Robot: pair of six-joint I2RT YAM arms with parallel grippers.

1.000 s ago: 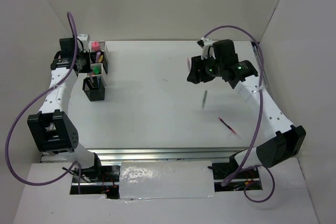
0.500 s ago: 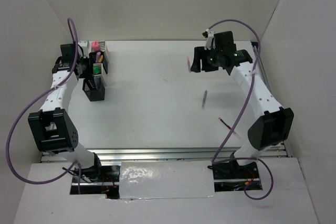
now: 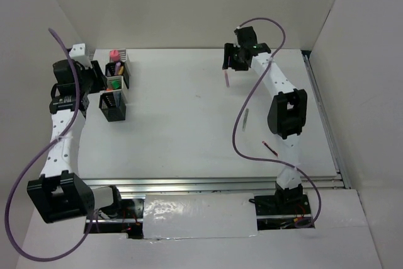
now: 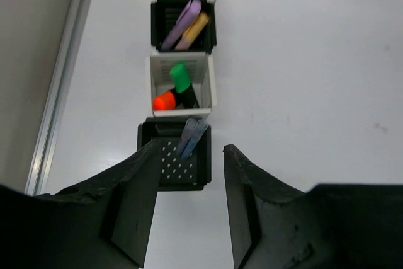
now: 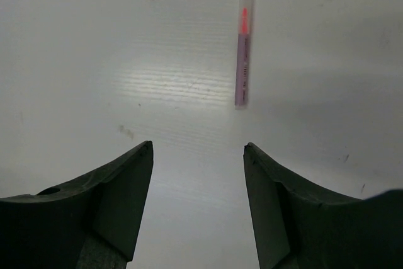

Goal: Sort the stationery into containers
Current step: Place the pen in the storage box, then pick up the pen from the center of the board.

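Near a seemingly pink pen (image 5: 243,51), right fingers (image 5: 101,218) gape.

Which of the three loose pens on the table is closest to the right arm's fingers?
The pink pen, lying just ahead of the open right fingers. The grey pen and the red pen lie farther back, toward the near edge.

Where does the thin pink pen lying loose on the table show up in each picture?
Top external: the pink pen lies on the far part of the table, right of centre, just below the right pincer.
Right wrist: the pink pen is in the upper middle, on bare table beyond the open fingers.
Left wrist: not in it.
Shared landmark: the right pincer, close to the pen in both views.
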